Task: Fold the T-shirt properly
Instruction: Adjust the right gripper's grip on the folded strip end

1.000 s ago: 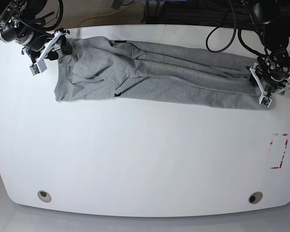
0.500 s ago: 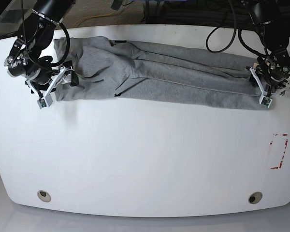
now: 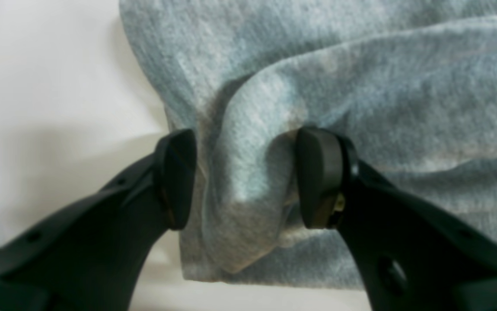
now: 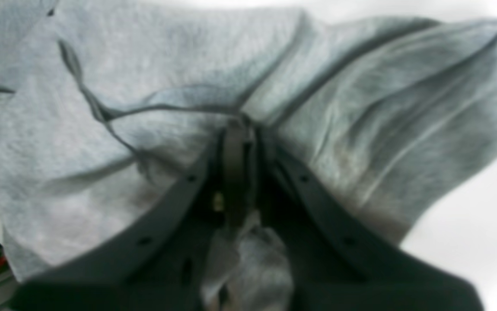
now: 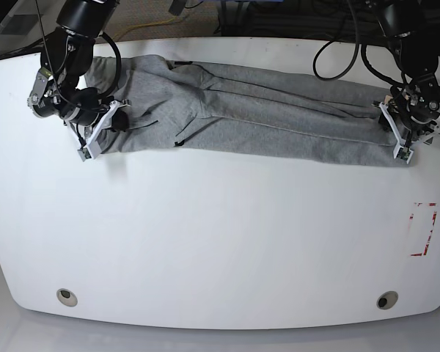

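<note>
Left wrist view: spread jaws straddle a ridge of the T-shirt [image 3: 248, 181]; at base-view two o'clock, the right jaws pinch cloth, so pulling could skew the fold.

no readable text, label or number anywhere.

I seemed to be working in a robotics lab: a bare white table [image 5: 220, 242] with round holes [image 5: 387, 299], black cables [image 5: 339, 73] looping above.
</note>
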